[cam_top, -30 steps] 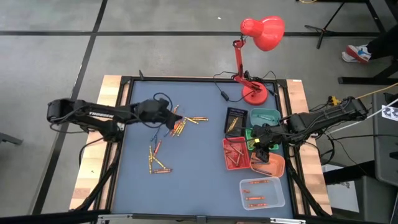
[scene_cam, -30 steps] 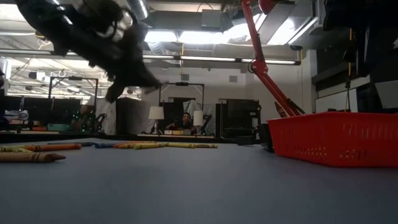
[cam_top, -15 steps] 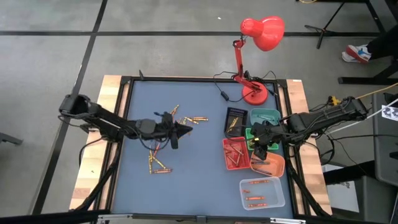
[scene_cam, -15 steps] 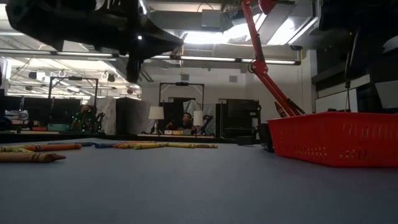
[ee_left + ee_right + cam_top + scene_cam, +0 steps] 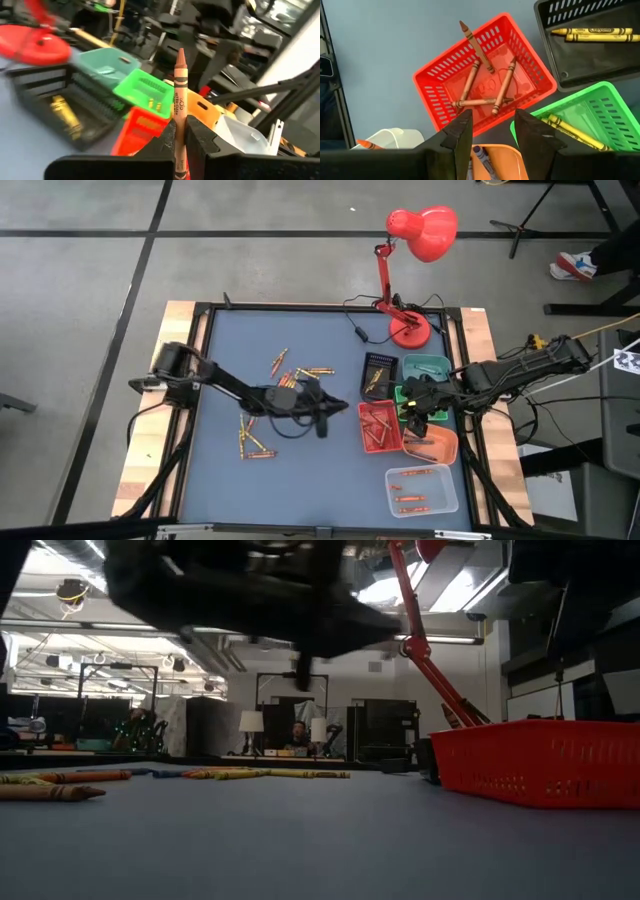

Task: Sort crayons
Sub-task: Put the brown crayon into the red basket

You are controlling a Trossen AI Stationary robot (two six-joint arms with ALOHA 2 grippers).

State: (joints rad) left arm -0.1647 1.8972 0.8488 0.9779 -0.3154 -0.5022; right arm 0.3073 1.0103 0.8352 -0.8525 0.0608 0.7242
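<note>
Left wrist view first: our left gripper is clamped on a brown paper-wrapped crayon that stands up between the fingers, tip toward the cluster of small plastic trays. A second ago that arm was over the loose crayons at the mat's left; it has since swung across mid-table, so we judge the pick done and the carry to a tray under way. Just beyond lies the red slotted tray, already holding several brownish crayons, with the green tray and black tray behind it. Farther right, our right gripper waits over the orange tray, fingers apart and empty. Bare blue mat leaves room to approach; the right arm crowds the trays' far side.
</note>
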